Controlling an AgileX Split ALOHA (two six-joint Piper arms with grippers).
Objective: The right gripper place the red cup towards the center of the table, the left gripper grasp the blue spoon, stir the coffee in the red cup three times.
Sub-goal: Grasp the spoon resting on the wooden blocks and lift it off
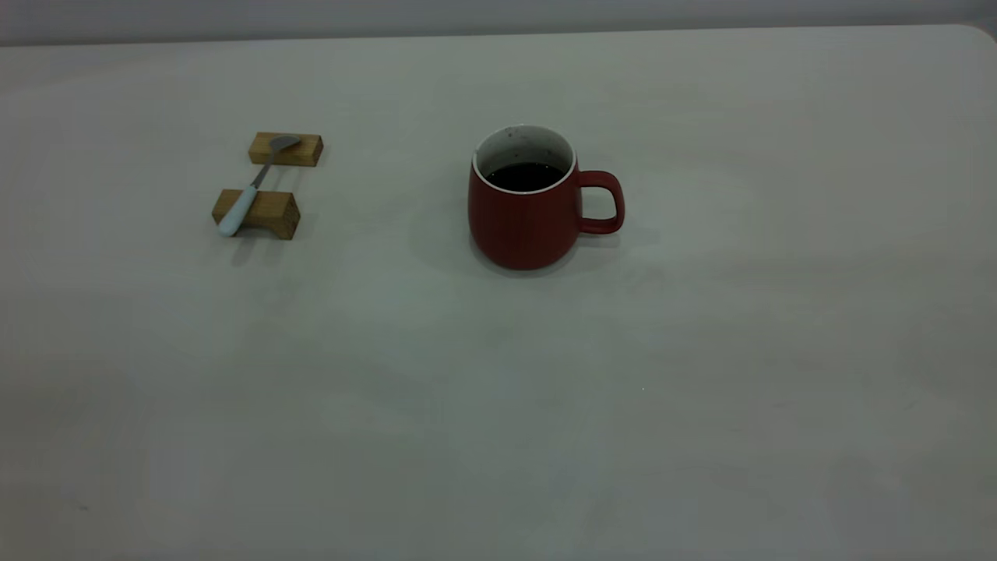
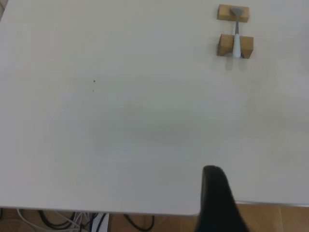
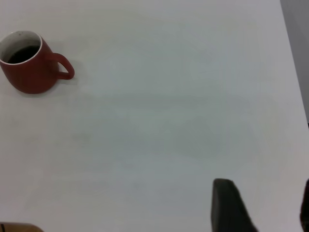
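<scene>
The red cup (image 1: 526,222) stands upright near the middle of the table (image 1: 701,374), handle pointing right, with dark coffee (image 1: 526,176) inside. The blue spoon (image 1: 248,199) lies across two wooden blocks at the far left, bowl on the far block. Neither arm shows in the exterior view. In the left wrist view only one black finger (image 2: 215,193) shows at the table's edge, far from the spoon (image 2: 236,41), with nothing against it. My right gripper (image 3: 264,198) hangs open and empty over bare table, well away from the cup (image 3: 29,72).
The two tan wooden blocks (image 1: 286,149) (image 1: 269,214) hold the spoon off the surface. Cables (image 2: 72,220) hang below the table edge in the left wrist view. The table's rounded corner (image 1: 977,35) is at the far right.
</scene>
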